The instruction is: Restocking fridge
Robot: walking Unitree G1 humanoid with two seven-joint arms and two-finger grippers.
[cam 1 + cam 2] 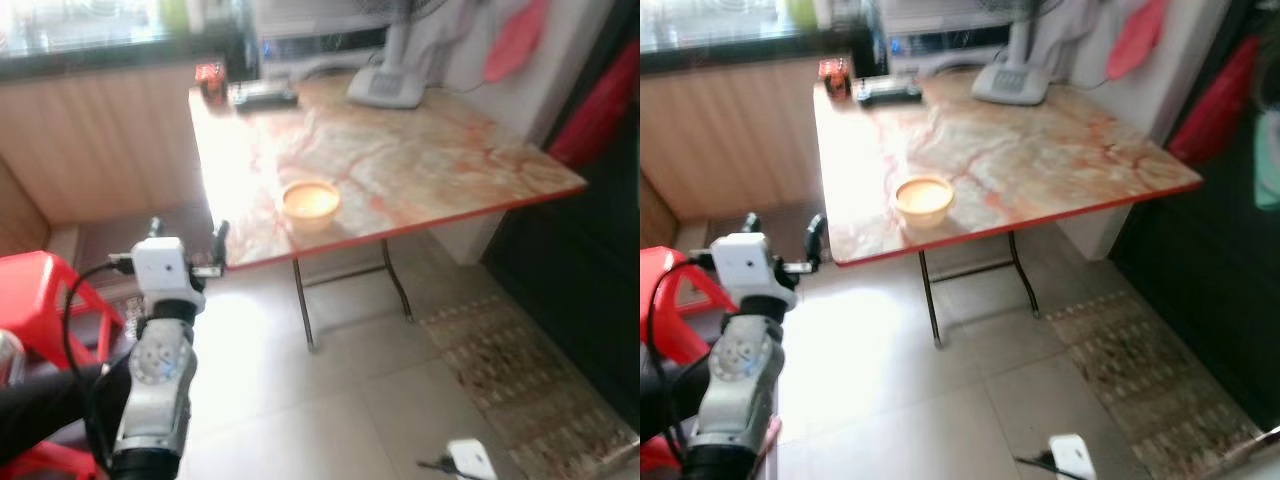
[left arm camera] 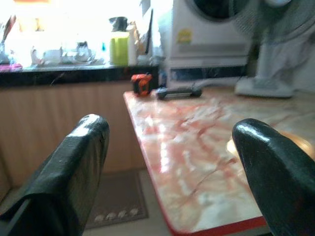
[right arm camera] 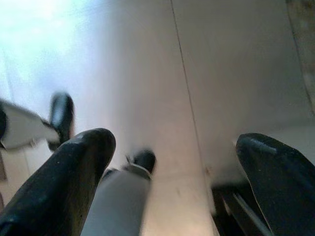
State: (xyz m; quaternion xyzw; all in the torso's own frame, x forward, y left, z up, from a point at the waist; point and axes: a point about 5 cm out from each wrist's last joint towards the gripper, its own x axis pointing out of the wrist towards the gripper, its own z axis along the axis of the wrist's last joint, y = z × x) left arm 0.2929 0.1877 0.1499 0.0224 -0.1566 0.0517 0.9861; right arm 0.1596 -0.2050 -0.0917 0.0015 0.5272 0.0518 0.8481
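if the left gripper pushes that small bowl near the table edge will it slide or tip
The bowl looks low and wide, so it would probably slide rather than tip. The marble-pattern table looks glossy, so it may slide easily. It sits near the red front edge, so a push that way could send it off. The left gripper is open, short of the table.

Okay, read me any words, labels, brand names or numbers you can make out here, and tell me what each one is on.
No text can be read in these pictures.
White appliance behind the table: a yellow sticker, print too blurred to read.
Yellow bottle on the counter: no legible label.
Orange item at the table's far corner: markings too small to read.
The left end effector, open, carries no lettering.
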